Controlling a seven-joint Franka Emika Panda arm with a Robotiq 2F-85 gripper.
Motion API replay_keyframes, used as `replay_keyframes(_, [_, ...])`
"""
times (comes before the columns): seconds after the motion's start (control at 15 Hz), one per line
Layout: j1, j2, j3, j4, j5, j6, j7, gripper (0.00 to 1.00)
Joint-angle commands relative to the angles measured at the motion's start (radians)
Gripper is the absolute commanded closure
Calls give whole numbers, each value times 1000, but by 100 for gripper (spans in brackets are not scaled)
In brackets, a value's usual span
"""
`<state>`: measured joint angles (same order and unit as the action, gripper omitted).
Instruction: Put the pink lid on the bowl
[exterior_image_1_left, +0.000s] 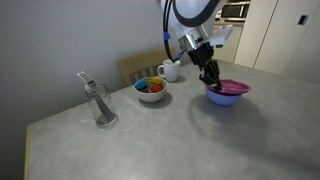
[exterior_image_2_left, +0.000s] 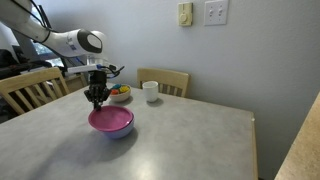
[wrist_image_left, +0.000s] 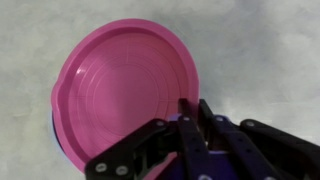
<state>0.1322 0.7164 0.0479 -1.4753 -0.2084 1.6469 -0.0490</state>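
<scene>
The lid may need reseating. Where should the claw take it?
Pinch the lid by its raised rim, probably from straight above: it lies broad and flat over the bowl, so only that thin upright edge offers a pinch.

**Grey table carries four things**

In an exterior view the speckled grey table (exterior_image_1_left: 180, 140) bears a white bowl (exterior_image_1_left: 151, 92) of colourful pieces. From it, a white mug (exterior_image_1_left: 169, 71) stands at 1 o'clock, the blue bowl (exterior_image_1_left: 226, 99) at 3 o'clock and a clear glass (exterior_image_1_left: 101, 105) at 8 o'clock.
</scene>
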Motion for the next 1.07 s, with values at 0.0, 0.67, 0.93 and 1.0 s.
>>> replay_keyframes(0.0, [-11,22,8,29,19,-5,-23,58])
replay_keyframes(0.67, [-5,-24,15,-12,25,20,-15,0])
replay_keyframes(0.93, [-13,-143,62,-109,97,75,-37,0])
replay_keyframes(1.0, [-12,-176,75,-135,118,92,-45,0])
